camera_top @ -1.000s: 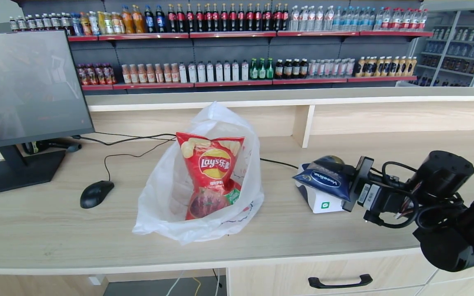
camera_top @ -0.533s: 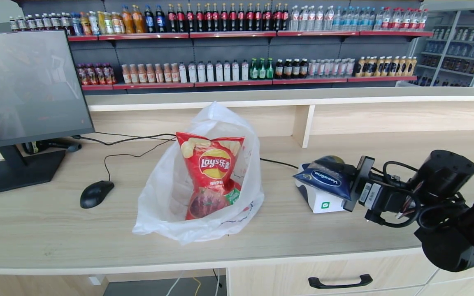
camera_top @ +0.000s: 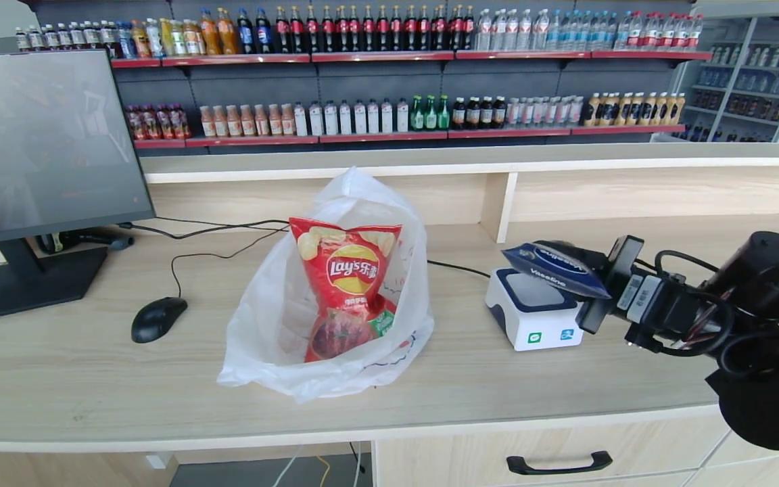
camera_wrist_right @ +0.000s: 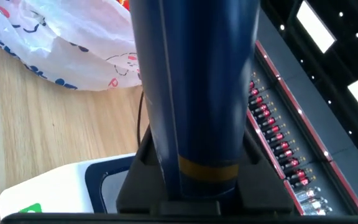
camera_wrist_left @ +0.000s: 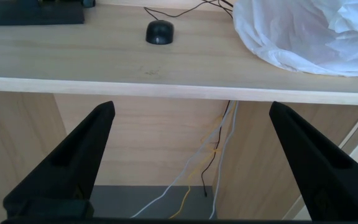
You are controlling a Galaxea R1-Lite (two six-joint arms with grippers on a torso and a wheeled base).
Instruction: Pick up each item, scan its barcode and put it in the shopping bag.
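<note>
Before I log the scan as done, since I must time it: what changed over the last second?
The right gripper, shut on the blue tube, rose and shifted toward the robot's right, so the tube no longer covers the white scanner. Shopping bag, chip bag and mouse stayed put.

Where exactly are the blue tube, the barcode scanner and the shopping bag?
blue tube (camera_top: 555, 268): head view, middle of its dark blue body.
barcode scanner (camera_top: 539, 326): head view, its white front face.
shopping bag (camera_top: 271, 318): head view, its clear plastic side wall.
</note>
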